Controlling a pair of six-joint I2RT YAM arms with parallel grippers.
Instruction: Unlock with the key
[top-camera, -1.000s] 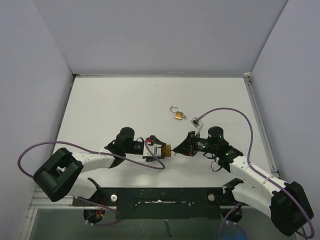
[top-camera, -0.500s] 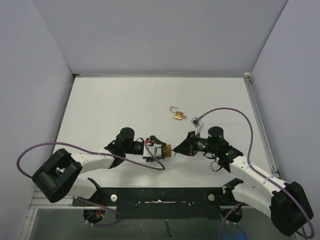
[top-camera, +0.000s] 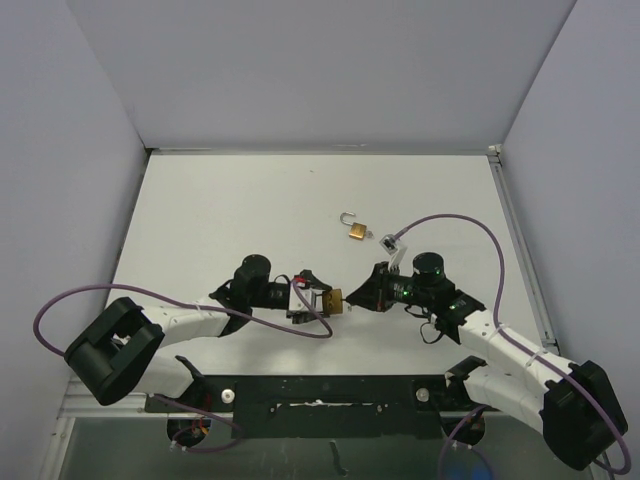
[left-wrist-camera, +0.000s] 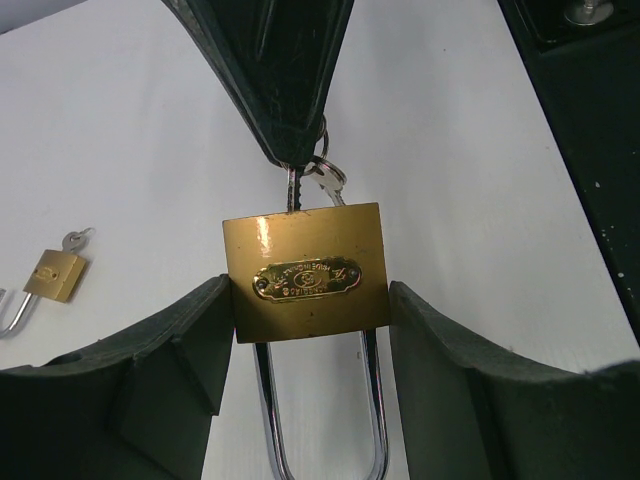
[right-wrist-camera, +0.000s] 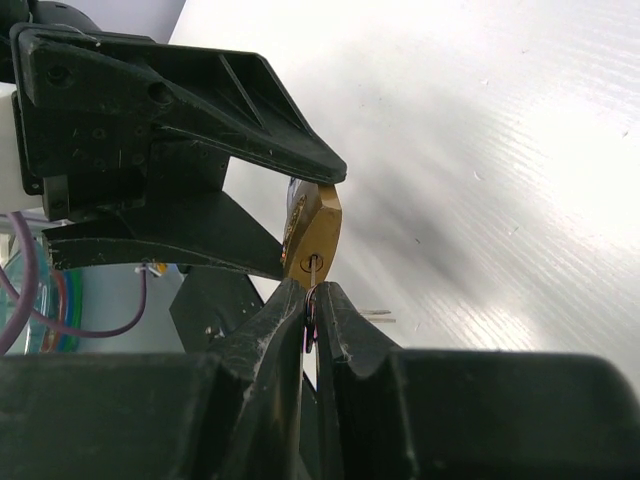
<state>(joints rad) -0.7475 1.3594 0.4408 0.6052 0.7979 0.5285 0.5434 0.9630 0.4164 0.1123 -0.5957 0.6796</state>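
Note:
A brass padlock (left-wrist-camera: 305, 270) with a long steel shackle is clamped by its sides between my left gripper's (left-wrist-camera: 307, 320) two dark fingers, held well above the white table. In the top view the padlock (top-camera: 335, 300) sits between the two arms near the front middle. My right gripper (right-wrist-camera: 311, 300) is shut on the key (right-wrist-camera: 314, 272), whose blade is in the keyhole on the padlock's (right-wrist-camera: 318, 235) bottom face. From the left wrist view the key (left-wrist-camera: 293, 190) enters the lock body from above, with a key ring beside it. The shackle looks seated in the body.
A second, smaller brass padlock (top-camera: 355, 230) lies on the table behind the grippers with its shackle open and a key in it; it also shows as a small padlock (left-wrist-camera: 52, 275) at the left. A small white part on my right gripper shows beside it in the top view. Grey walls enclose the table.

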